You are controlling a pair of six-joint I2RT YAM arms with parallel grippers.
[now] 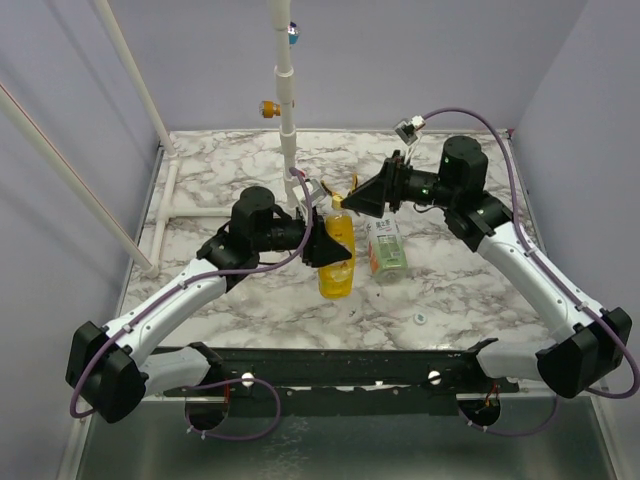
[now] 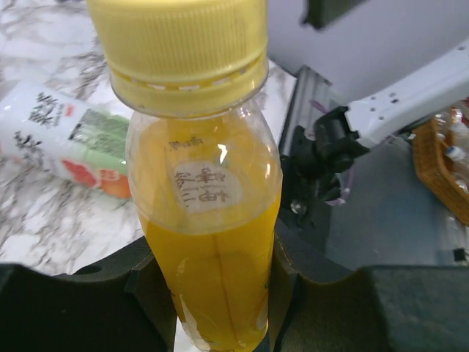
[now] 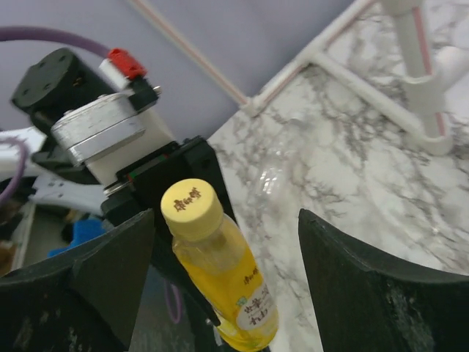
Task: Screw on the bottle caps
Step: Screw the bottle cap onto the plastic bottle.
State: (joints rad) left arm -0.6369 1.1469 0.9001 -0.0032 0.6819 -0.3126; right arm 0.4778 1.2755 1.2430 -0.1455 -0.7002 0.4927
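Left tool [image 1: 330, 250] grips bottle [image 2: 209, 242] — right tool [image 1: 360, 203] (spread) clear.

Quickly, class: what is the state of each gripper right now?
Left gripper: closed on the yellow bottle.
Right gripper: open, holding nothing.

Labelled bottle [image 1: 386, 250] right of capped bottle [image 1: 337, 262]

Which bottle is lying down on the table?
The clear plastic bottle with the green-and-white label lies on its side; the yellow plastic bottle is held up between the left fingers.
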